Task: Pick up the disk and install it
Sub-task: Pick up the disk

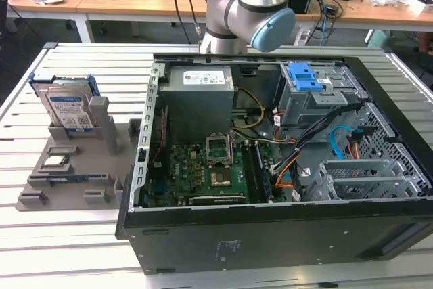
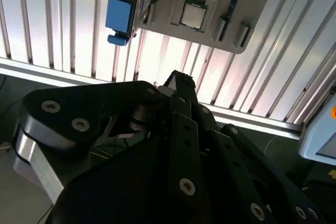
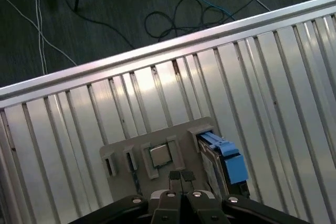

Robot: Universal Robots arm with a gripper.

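Above slatted table [image 3: 252,77], well apart from disk [image 1: 67,108]: my gripper [image 3: 181,176] empty, jaws seemingly pressed together, nothing between. Disk stands on edge in grey holder [image 1: 74,184], at exterior view's left, beside open computer case [image 1: 284,235]. Small chip [image 3: 159,155] sits in same holder, near disk.

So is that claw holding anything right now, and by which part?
Nothing is held: the claw is shut and empty, and the disk stands in its grey rack.
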